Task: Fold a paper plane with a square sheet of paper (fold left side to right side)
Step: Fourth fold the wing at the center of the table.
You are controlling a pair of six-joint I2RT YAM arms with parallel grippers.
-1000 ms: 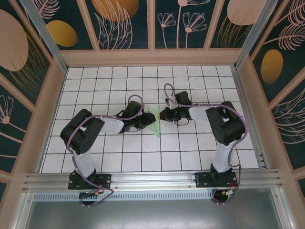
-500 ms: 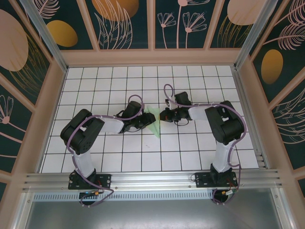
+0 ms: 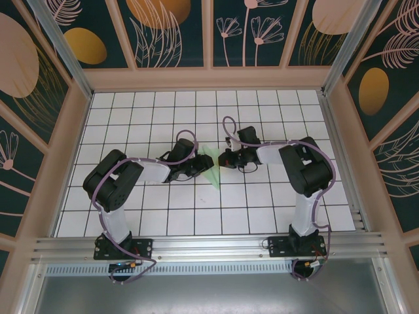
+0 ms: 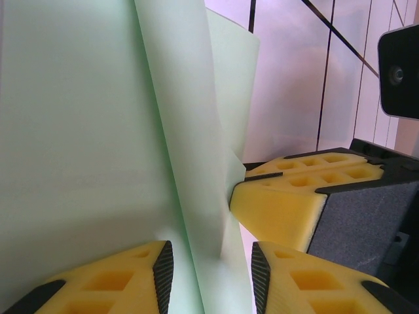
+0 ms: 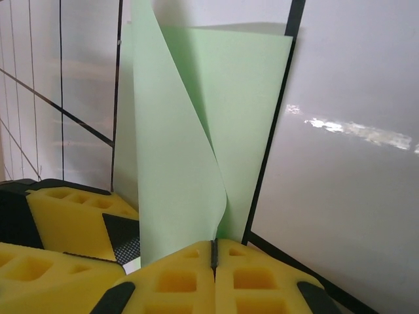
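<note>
The pale green paper (image 3: 211,167) lies near the middle of the white grid table (image 3: 262,124), between the two grippers. From above it reads as a narrow wedge pointing toward the arms' bases.

The right wrist camera shows more: one flap of the paper (image 5: 177,150) stands up off the table in a soft curl. Its lower edge is pinched in the seam of the right gripper (image 5: 213,252), whose yellow pads are pressed together on it.

In the left wrist view the paper (image 4: 78,131) runs through the left gripper (image 4: 213,261). Its pads stand apart (a plain gap on either side of the thin fold), so nothing is clamped there. One right finger (image 4: 281,203) touches the flap's edge.

From overhead, the left gripper (image 3: 198,167) and right gripper (image 3: 222,159) nearly meet over the sheet.
</note>
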